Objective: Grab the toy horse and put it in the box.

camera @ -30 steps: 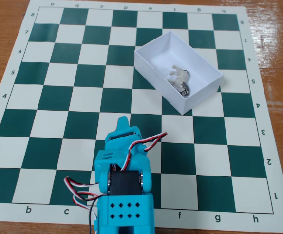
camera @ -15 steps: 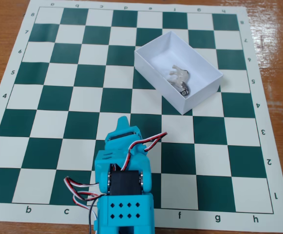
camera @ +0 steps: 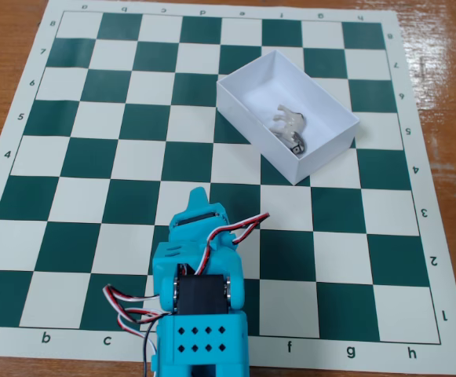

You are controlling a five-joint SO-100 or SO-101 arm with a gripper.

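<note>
Horse (camera: 289,124) is already seen lying inside the box (camera: 247,104), which sits at about 1 o'clock from the board's centre, tilted across the squares. It's resting toward the lower right part of the box floor, apparently on its side, though the figure is too small and pale for the pose to be called for sure.

Nothing has been changed over the last second: compared with the two earlier shots, the horse, the box and the arm are all found in exactly the same spots. The arm is parked folded up at 6 o'clock on the chessboard mat (camera: 78,157), well apart from the box, with the gripper (camera: 199,198) pointed toward 12 o'clock. The jaws look closed together with nothing held, as far as can be made out from this angle.

So the job is judged to be done; the stillness suggests the arm has simply been returned to rest. The wooden table (camera: 439,47) is visible around the mat.
</note>
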